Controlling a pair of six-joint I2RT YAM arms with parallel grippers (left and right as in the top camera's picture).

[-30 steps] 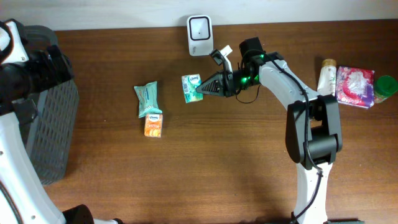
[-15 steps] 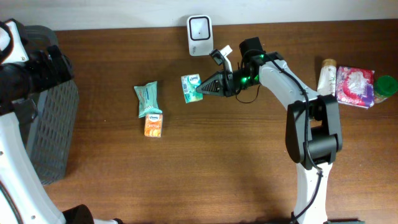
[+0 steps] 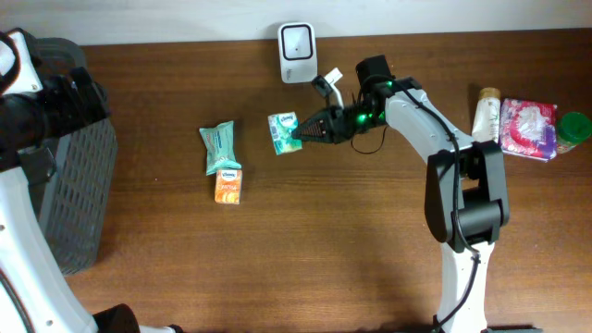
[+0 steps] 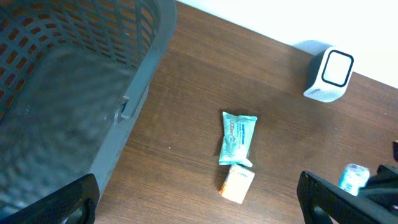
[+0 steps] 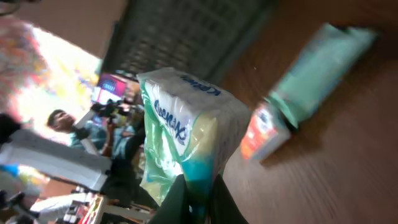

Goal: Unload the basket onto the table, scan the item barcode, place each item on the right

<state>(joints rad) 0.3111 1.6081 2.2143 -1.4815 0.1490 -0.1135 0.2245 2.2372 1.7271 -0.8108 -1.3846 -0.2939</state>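
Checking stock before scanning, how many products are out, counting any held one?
6: tissue pack in the right gripper; teal packet touching an orange box mid-table; bottle, pink pack and green item clustered beside the right arm. Others may be hidden there.

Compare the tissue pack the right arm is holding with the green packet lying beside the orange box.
The tissue pack is clamped in the right jaws; the green packet lies free on the table. The tissue pack is short and blocky, the green packet longer and flatter. The tissue pack is white with green and yellow, the green packet mostly teal. Both are soft, plastic-wrapped packs.
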